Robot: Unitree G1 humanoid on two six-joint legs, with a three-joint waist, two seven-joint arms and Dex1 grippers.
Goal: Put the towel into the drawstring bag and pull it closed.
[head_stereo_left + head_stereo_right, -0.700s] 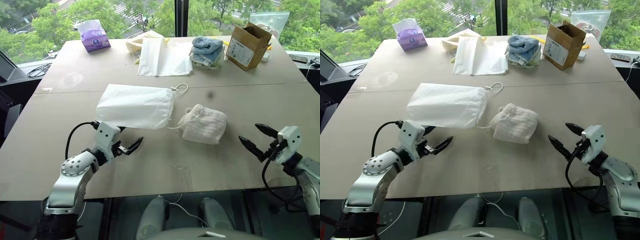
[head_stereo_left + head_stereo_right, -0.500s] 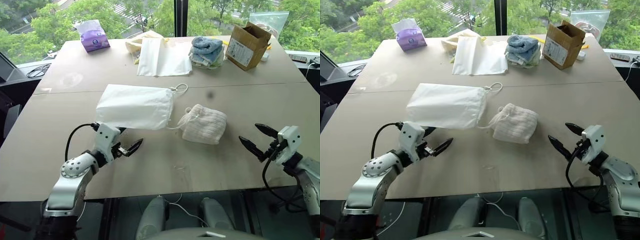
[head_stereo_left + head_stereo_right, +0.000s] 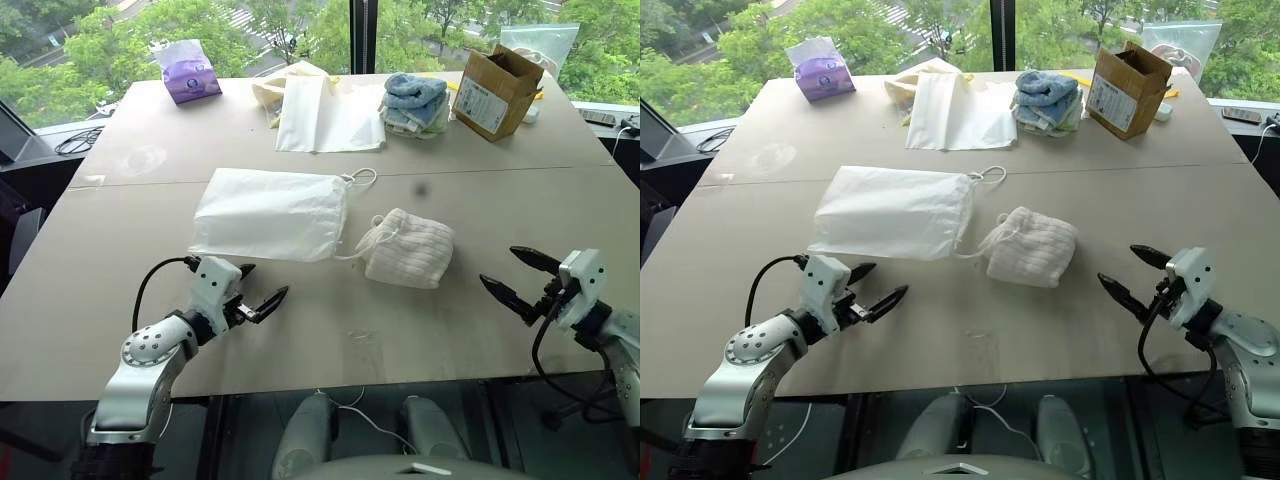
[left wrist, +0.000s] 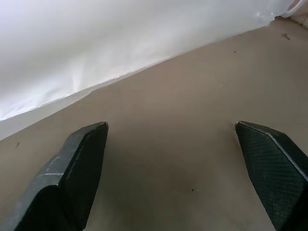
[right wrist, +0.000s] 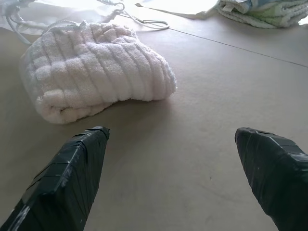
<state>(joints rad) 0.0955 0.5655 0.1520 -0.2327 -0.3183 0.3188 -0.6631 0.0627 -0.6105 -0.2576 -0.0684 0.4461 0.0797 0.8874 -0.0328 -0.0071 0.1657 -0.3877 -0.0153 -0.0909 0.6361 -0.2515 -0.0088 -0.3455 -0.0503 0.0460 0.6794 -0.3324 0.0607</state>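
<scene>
The drawstring bag [image 3: 270, 213] lies flat on the table, its mouth and cord loop [image 3: 360, 178] to the right. The folded ribbed towel [image 3: 410, 248] sits just right of the mouth, with cords trailing onto its left end. My left gripper [image 3: 263, 280] is open just in front of the bag's near edge, touching nothing. In the left wrist view the bag [image 4: 120, 38] lies beyond the spread fingers. My right gripper [image 3: 498, 265] stands open to the right of the towel, well apart from it. In the right wrist view the towel [image 5: 96, 67] lies ahead of the fingers.
At the back of the table [image 3: 560, 200] are a purple tissue pack [image 3: 188, 72], a cream-yellow bag [image 3: 272, 88], a flat white bag [image 3: 325, 112], a blue-and-white cloth stack [image 3: 412, 102] and a cardboard box [image 3: 495, 90]. Windows run behind.
My left gripper has drawn back a little toward the table's front edge, so its far finger now stands clear of the bag's near edge. The right gripper has stayed put.
</scene>
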